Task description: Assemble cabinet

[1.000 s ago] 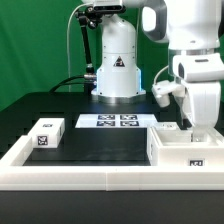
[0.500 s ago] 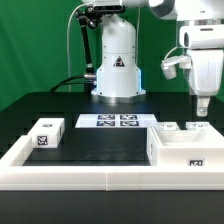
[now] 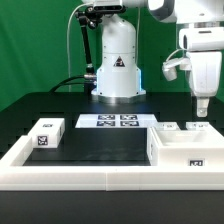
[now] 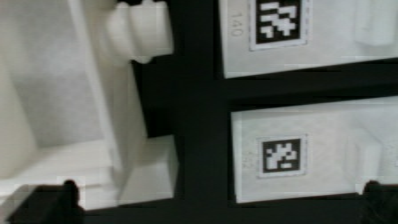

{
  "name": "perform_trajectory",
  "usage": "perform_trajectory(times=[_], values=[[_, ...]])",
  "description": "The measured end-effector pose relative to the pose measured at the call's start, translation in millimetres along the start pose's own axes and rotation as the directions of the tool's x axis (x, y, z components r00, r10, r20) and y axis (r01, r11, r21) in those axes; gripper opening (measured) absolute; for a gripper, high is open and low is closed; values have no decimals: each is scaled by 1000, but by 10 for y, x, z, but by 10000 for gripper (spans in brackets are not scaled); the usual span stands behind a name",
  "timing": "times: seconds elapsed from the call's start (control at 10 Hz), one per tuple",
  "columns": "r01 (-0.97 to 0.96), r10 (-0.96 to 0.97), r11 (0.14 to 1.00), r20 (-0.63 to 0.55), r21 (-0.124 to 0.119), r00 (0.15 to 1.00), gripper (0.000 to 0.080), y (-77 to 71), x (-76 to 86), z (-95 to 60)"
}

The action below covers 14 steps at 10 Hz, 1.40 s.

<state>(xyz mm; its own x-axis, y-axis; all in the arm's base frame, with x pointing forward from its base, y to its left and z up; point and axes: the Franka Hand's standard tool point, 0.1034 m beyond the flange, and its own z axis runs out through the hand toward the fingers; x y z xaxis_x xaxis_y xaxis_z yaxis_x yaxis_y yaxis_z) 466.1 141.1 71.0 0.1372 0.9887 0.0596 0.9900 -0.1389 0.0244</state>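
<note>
Exterior view: 1 small tagged block (image 3: 46, 133) and 1 large cabinet body (image 3: 185, 150) on the surface (image 3: 100, 145).
Tool (image 3: 201, 112): 1, jaws spread wide, above the cabinet body.

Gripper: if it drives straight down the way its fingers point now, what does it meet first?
Probably the small tagged white block directly under the gripper, near the large cabinet box; depth is unclear from this view.

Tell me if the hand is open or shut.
Open. In the wrist view, the hand shows its fingers wide apart, gripping nothing.
</note>
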Motion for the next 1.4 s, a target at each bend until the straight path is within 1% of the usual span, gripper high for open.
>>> perform_trajectory(times=[0.1,0.2,0.4,0.6,0.7,1.4], values=[[11,-11,1000,-5,7,1000,796,-126,35,49],[18,-18,1000,-11,10,1000,796,-204,63,91],[23,-23,1000,-24,14,999,796,-318,174,157],[21,-20,999,-37,24,999,796,-426,222,289],[20,-19,999,-37,30,999,796,-444,219,320],[11,-10,999,-36,31,999,796,-425,181,324]])
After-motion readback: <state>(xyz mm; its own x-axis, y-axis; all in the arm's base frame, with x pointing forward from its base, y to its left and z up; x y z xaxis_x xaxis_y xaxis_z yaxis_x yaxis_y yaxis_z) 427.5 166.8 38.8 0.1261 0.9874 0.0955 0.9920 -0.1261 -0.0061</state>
